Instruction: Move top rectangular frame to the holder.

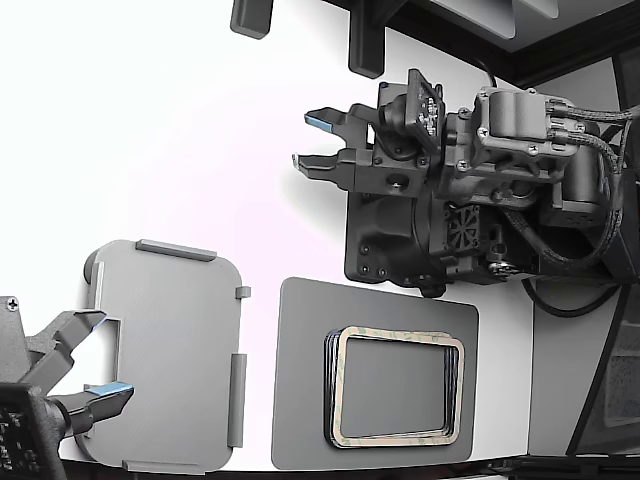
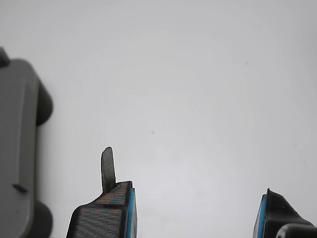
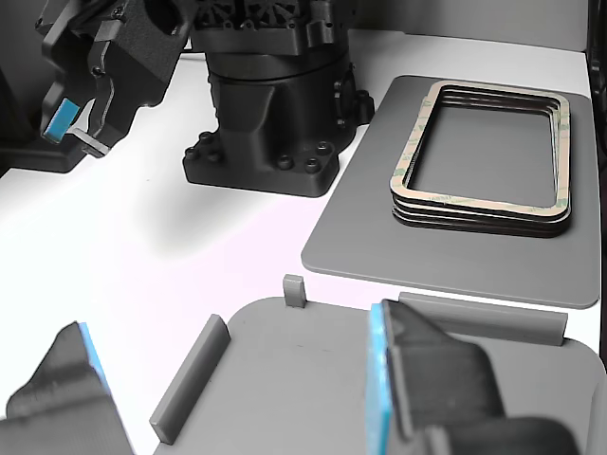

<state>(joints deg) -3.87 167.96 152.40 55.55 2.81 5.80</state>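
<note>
Nearest in the other view, the holder point(image 3: 313, 379) is lying bare on the white desk point(image 3: 142, 246), so the transfer is not yet begun. Beyond it, the top rectangular frame point(image 3: 484, 142) is resting on its stack on the dark grey mat point(image 3: 379, 237), untouched. Farther off, the gripper point(image 1: 312, 140) is hovering over bare desk, its fingers point(image 2: 106, 213) spread wide and holding nothing. The wrist view is showing only the holder's edge and, probably, a scrap of tape on one finger; the exterior and other views are showing the gripper well apart from the frame.
</note>
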